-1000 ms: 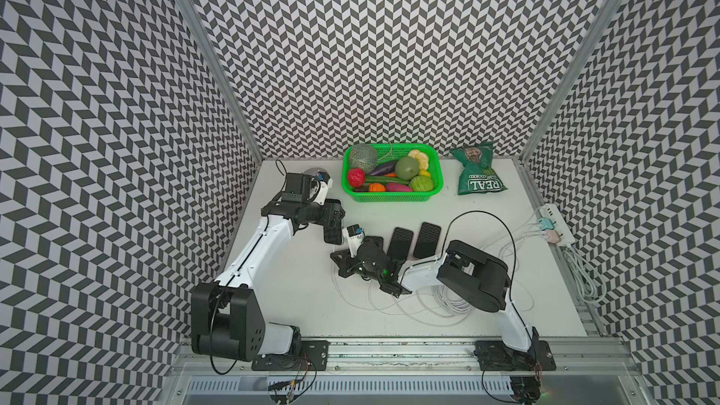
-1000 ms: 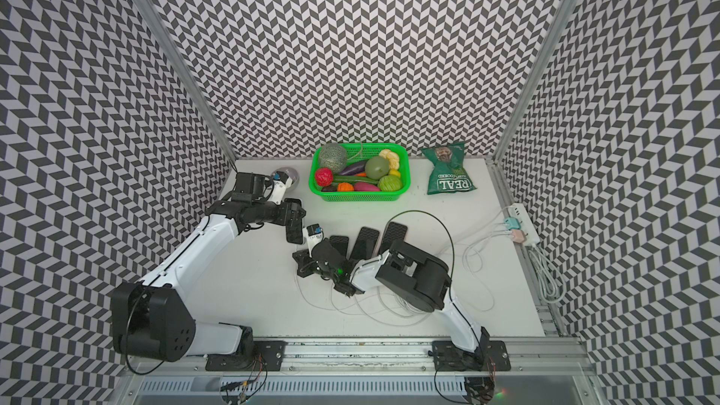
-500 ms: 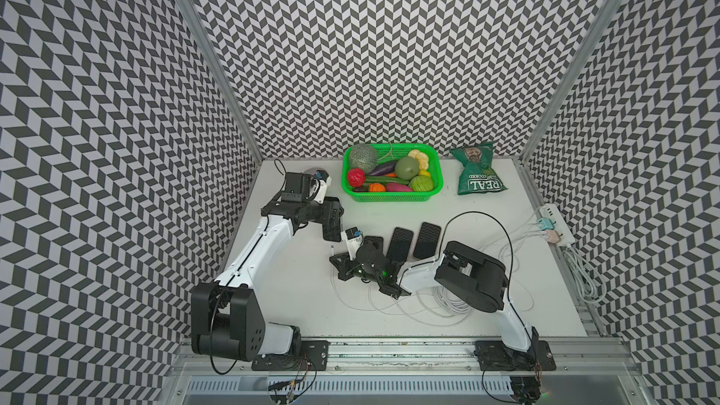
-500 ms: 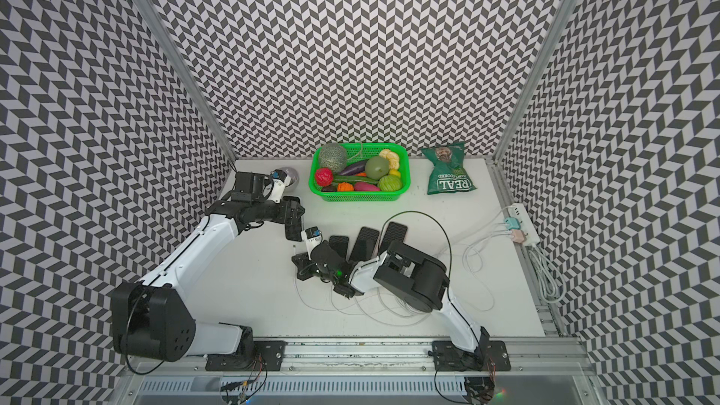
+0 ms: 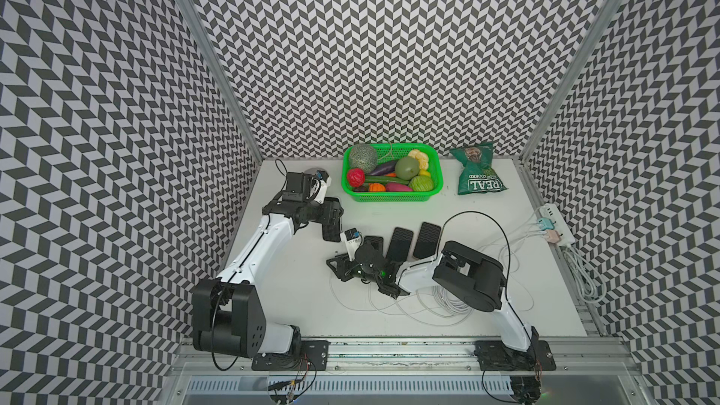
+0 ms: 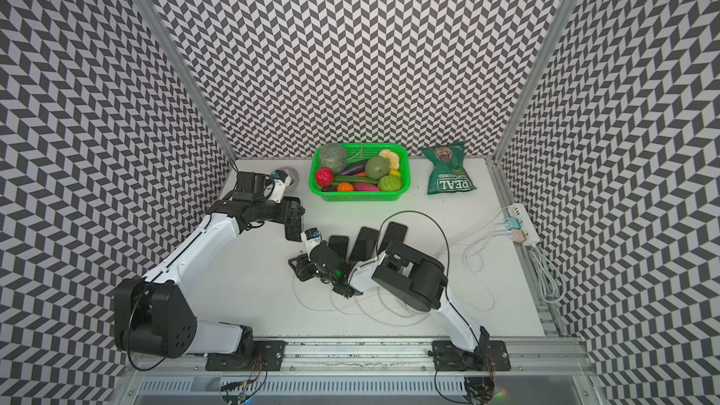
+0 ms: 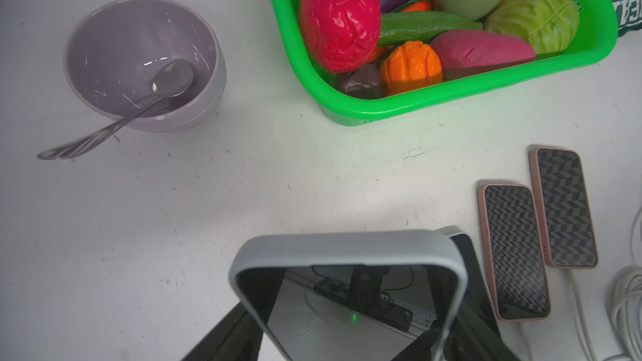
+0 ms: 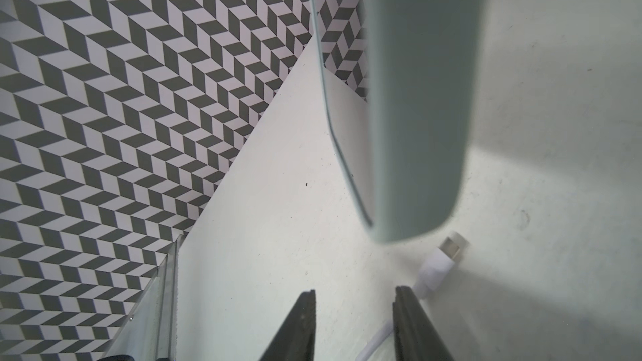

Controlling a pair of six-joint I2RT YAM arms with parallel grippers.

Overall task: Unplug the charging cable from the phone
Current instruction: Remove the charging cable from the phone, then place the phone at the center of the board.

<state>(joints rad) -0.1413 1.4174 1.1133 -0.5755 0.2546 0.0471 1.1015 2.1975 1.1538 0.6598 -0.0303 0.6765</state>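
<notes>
Room: we are looking at a white table (image 5: 296, 298) inside black-and-white chevron walls.
Left gripper (image 5: 331, 222): we are seeing it clamping the grey-cased phone (image 7: 347, 248) by its sides.
Phone: it is hanging tilted above the table, left of the middle.
Charging cable (image 8: 448, 251): its plug is lying loose on the table, just beside the phone's lower end.
Right gripper (image 8: 354, 324): we are finding its jaws parted and gripping nothing, with the cable running beside one finger.

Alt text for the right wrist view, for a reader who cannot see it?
A white charging cable plug lies unplugged on the white table, close to the end of a grey-cased phone raised over it. The right claw is open and empty, the cable running beside it; a chevron-patterned wall fills the background.
</notes>
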